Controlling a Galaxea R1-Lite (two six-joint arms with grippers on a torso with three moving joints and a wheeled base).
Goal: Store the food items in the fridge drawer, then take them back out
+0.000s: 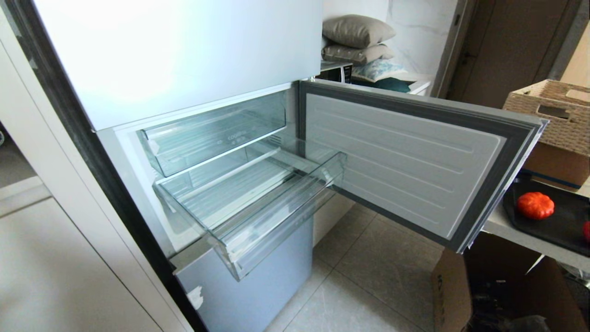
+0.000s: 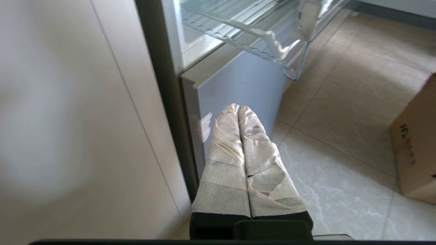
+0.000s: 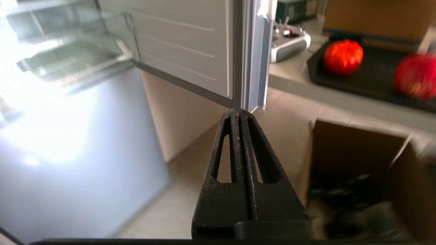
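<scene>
The fridge drawer, the lower clear one, is pulled out and holds nothing; its corner shows in the left wrist view. A ribbed orange-red food item lies on a black tray on the counter at right. A smooth red one lies beside it, only its edge in the head view. My right gripper is shut and empty, low near the open door's corner. My left gripper, wrapped in pale tape, is shut and empty by the fridge's lower front.
The fridge door stands open to the right. The shallower upper drawer is pushed in. An open cardboard box sits on the floor under the counter. A wicker basket and a small grey device stand on the counter.
</scene>
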